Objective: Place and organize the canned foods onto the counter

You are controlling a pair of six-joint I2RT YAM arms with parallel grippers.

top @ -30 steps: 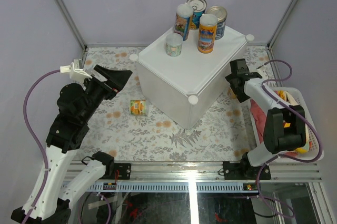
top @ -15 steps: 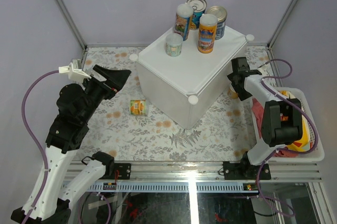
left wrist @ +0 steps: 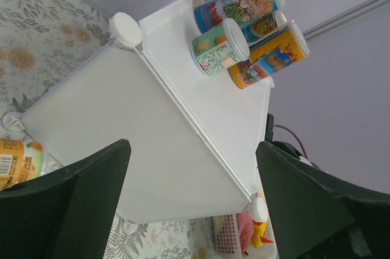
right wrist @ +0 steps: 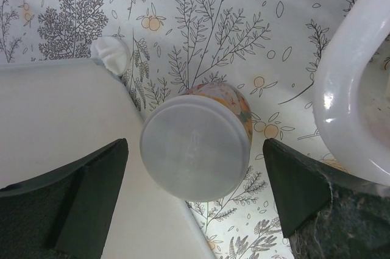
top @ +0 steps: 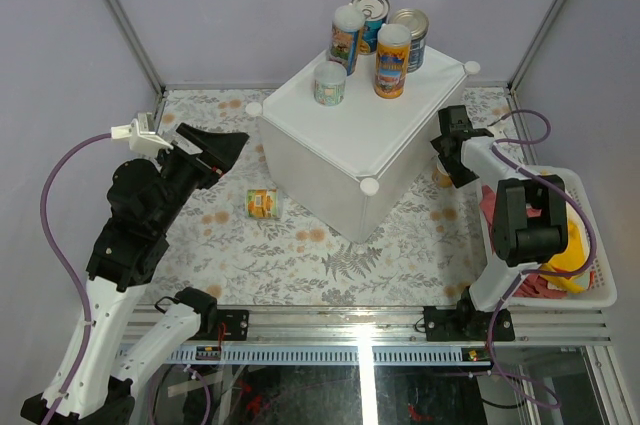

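Note:
Several canned foods (top: pixel 372 40) stand upright at the far corner of the counter (top: pixel 350 140), a white box with knobs at its corners. One yellow-orange can (top: pixel 263 203) lies on its side on the mat, left of the counter. My left gripper (top: pixel 232 145) hangs open and empty above the mat, pointing at the counter (left wrist: pixel 152 125) and the cans (left wrist: pixel 219 46); the lying can (left wrist: pixel 15 161) shows at the left edge. My right gripper (top: pixel 452 150) is open over a white-lidded can (right wrist: pixel 196 149) that stands on the mat against the counter's right wall (right wrist: pixel 55 125), between the fingers but not touched.
A white slatted basket (top: pixel 590 255) of cloths sits at the right edge, its rim (right wrist: pixel 353 76) close to my right gripper. A floral mat (top: pixel 300 245) covers the table. Purple walls and metal posts enclose the back and sides.
My right arm's forearm has shifted only a little, still over the basket, while its gripper stayed over the can beside the counter. The left arm has not moved.

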